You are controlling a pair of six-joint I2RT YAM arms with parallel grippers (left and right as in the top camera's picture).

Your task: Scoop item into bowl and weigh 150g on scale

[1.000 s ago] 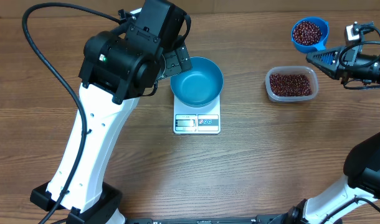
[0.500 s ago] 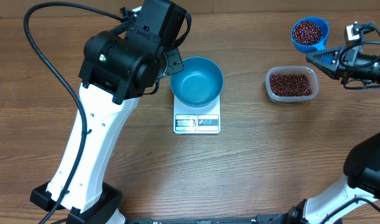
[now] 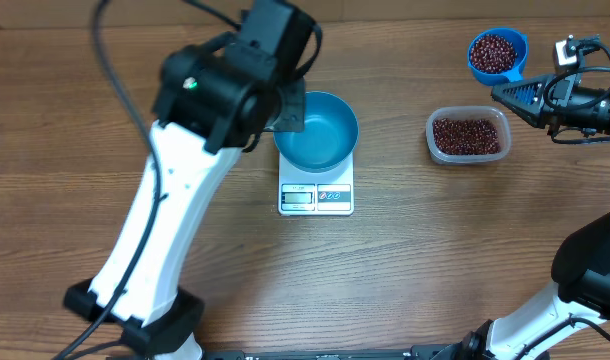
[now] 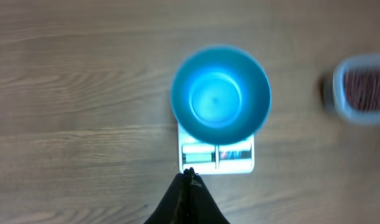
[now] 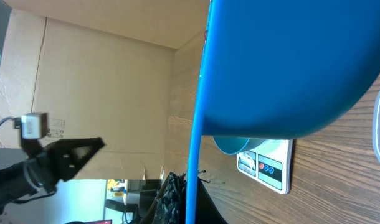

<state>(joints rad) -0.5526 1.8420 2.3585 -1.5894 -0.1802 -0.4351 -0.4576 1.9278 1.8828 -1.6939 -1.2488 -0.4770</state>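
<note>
The teal bowl point(image 3: 320, 132) point(image 4: 220, 93) stands on the white scale point(image 3: 316, 198) point(image 4: 216, 157), and its inside shows only bare blue. My left gripper point(image 3: 293, 112) point(image 4: 189, 173) hovers by the bowl's left rim, shut and holding nothing. At the far right a blue scoop point(image 3: 497, 52) point(image 5: 289, 62) full of red-brown beans point(image 3: 495, 47) hangs above the table. My right gripper point(image 3: 507, 93) point(image 5: 191, 186) is shut on the scoop's handle. In the right wrist view the scoop hides most of the bowl point(image 5: 230, 145) and the scale point(image 5: 269, 168).
A clear plastic tub point(image 3: 468, 135) point(image 4: 359, 91) holding more beans sits right of the scale, just below the scoop. The left arm's white body point(image 3: 155, 240) crosses the table's left half. A cardboard wall point(image 5: 96, 81) stands behind the table.
The left gripper went from open at the bowl's left rim to shut, and the left arm shifted to the right. The right arm and the scoop stayed still.
</note>
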